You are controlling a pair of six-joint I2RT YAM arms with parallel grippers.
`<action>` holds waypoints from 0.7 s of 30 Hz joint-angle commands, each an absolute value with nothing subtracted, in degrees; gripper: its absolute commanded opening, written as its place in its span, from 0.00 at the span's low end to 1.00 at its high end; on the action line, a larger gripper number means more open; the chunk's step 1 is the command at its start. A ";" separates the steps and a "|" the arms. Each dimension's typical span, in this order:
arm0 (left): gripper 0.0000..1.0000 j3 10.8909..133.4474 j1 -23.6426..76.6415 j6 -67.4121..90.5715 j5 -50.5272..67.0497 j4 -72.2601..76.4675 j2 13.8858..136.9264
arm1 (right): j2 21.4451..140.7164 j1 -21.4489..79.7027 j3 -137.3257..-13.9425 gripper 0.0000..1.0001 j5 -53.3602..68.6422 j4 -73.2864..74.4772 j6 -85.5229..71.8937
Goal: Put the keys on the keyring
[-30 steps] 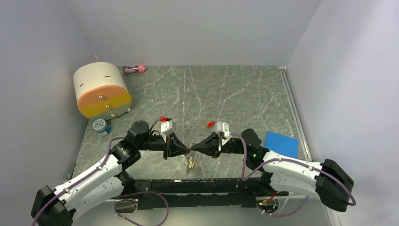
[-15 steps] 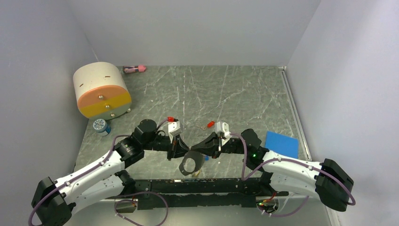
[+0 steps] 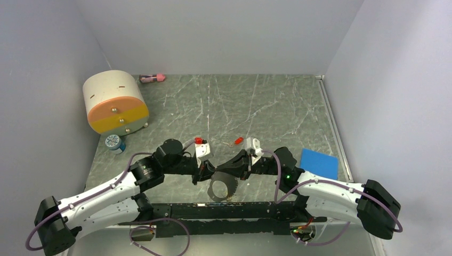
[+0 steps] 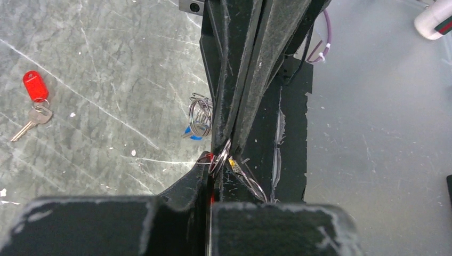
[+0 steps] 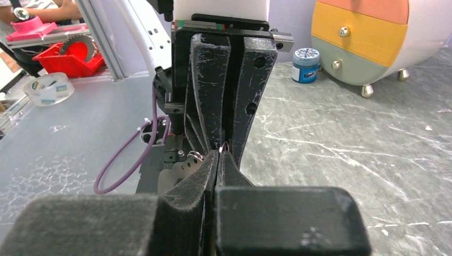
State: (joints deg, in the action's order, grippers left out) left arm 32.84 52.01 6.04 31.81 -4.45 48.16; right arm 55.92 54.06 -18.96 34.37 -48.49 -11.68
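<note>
Three plain white walls (image 3: 213, 37) box in a grey table (image 3: 256, 106) veined with white like marble. At its back left corner stands a cream drum (image 3: 114, 101) with an orange and yellow face and small metal knobs, well apart from the work.

Both black, scuffed hands meet tip to tip above the near edge. The left hand (image 4: 212, 173) is clamped tight and so is the right hand (image 5: 216, 161). Each pinches the thin wire of the keyring (image 3: 222, 188), whose flat, pale, saw-toothed plate hangs just below them. Their fingers hide most of the wire loop.

A flat blue square pad (image 3: 319, 163) lies beside the right arm. A small jar (image 3: 114, 143) with a patterned blue-white lid sits in front of the drum.

A red-headed key (image 4: 35, 88), joined to a silver blade, lies flat on the table away from the hands. A loose coil of wire rings (image 4: 200, 114) with a blue bit lies nearer the fingertips.
</note>
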 commanded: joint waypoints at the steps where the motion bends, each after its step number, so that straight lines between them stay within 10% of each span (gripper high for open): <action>1: 0.06 34.64 54.91 2.42 27.73 -8.70 46.88 | 54.82 54.16 -19.74 0.00 31.91 -58.16 -12.14; 21: 0.50 37.00 55.55 -0.98 21.22 -13.26 31.87 | 51.50 54.18 -18.93 0.00 38.20 -52.33 -7.21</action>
State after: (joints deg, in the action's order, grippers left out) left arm 34.39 55.33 2.98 17.72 -17.65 32.03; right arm 51.40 54.15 -18.76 34.65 -48.49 -8.34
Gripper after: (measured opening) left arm 0.501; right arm 0.010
